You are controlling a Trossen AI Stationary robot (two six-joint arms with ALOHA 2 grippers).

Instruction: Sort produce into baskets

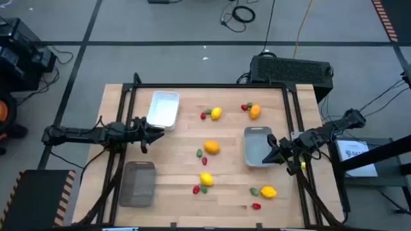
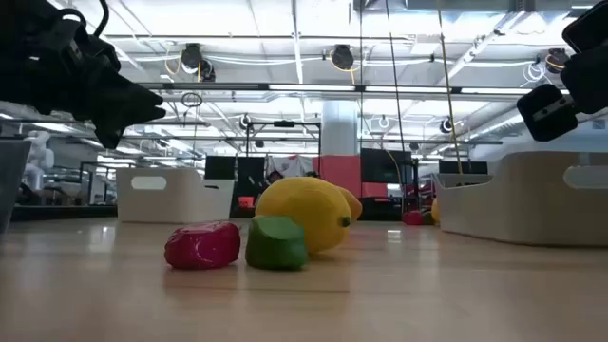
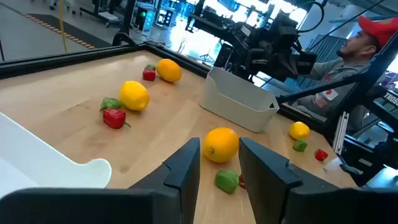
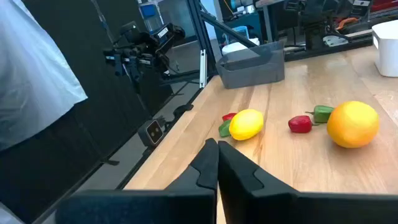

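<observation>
Yellow and orange fruits with small red and green pieces lie in loose groups on the wooden table, among them an orange (image 1: 211, 147) at the middle and a lemon (image 1: 206, 179) nearer the front. The white basket (image 1: 164, 109) stands at the far left, the light grey basket (image 1: 259, 146) at the right and the dark mesh basket (image 1: 138, 183) at the near left. My left gripper (image 1: 157, 131) is open and empty beside the white basket's near end; in the left wrist view (image 3: 221, 168) the orange (image 3: 221, 144) shows beyond its fingers. My right gripper (image 1: 271, 154) is shut and empty above the light grey basket's right side.
More produce lies by the far edge, a lemon (image 1: 216, 113) and an orange (image 1: 255, 111), and near the front right, a lemon (image 1: 268, 191). A raised frame (image 1: 212, 85) borders the table. A person (image 3: 367, 43) sits beyond the table's right side.
</observation>
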